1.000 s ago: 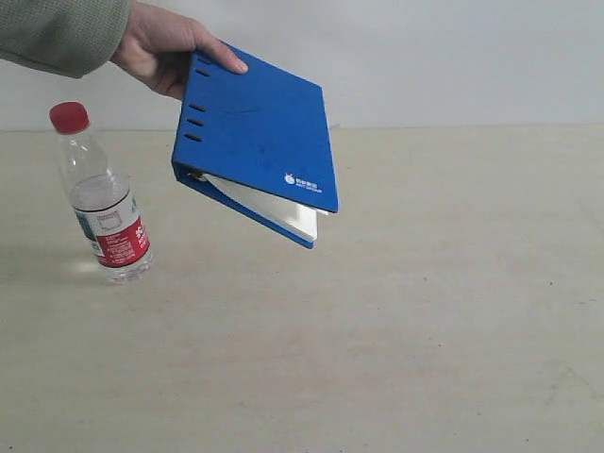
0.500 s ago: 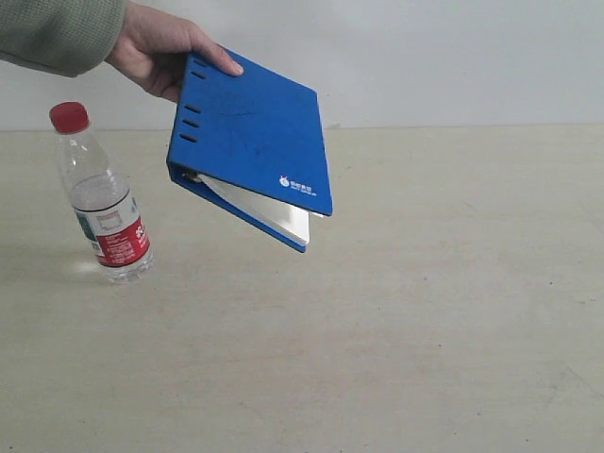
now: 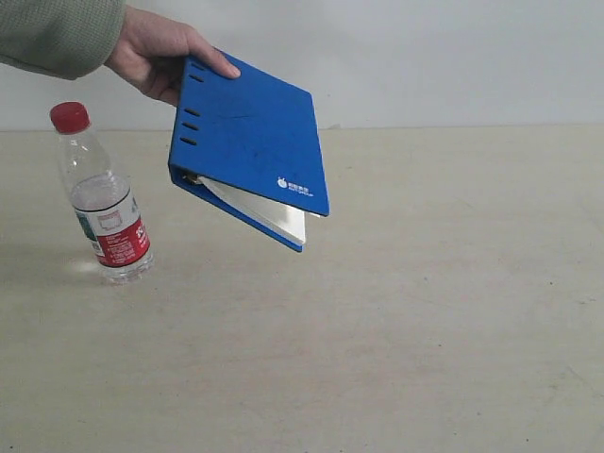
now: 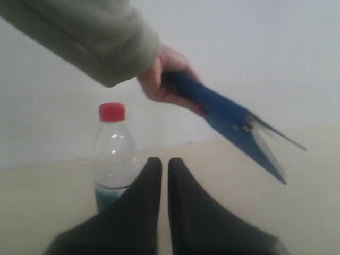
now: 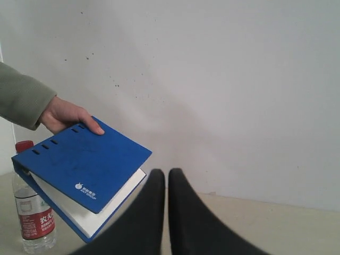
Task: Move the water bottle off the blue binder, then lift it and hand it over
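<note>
The water bottle (image 3: 101,196) stands upright on the table at the left, red cap on top, red-and-white label low on its body. A person's hand (image 3: 160,57) holds the blue binder (image 3: 249,142) in the air by its spine edge, tilted down to the right, white pages showing beneath. The bottle (image 4: 112,154) and binder (image 4: 234,122) also show in the left wrist view, beyond my left gripper (image 4: 165,162), which is shut and empty. My right gripper (image 5: 167,172) is shut and empty too, with the binder (image 5: 79,170) and bottle (image 5: 32,212) off to its side. Neither gripper appears in the exterior view.
The beige table (image 3: 396,311) stretches across the exterior view, with a pale wall (image 3: 453,57) behind it. A green-sleeved arm (image 3: 57,33) reaches in from the upper left.
The hand has shifted the binder slightly to the left and tilted it a little steeper. The bottle has stayed put.
</note>
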